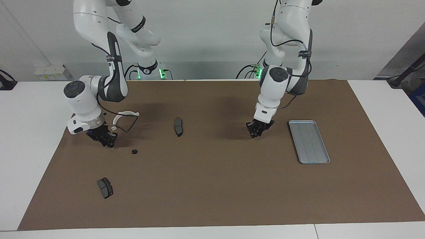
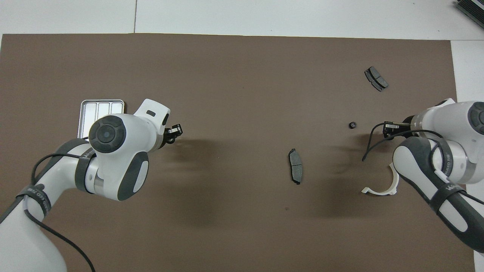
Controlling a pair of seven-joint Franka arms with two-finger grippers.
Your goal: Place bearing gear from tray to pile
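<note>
Brown mat [image 1: 212,186]; bearing gear [image 1: 134,151] beside right gripper [image 1: 108,141].

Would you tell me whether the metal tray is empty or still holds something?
Empty: the tray shows only bare ridges; the bearing gear lies on the mat.

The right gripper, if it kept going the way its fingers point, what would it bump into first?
The right gripper points down and a little away from the robots, so probably the brown mat first, just short of the small black bearing gear.

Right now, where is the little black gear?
The bearing gear lies on the brown mat toward the right arm's end of the table, beside the right end effector, among the brake pads, not in the tray.
</note>
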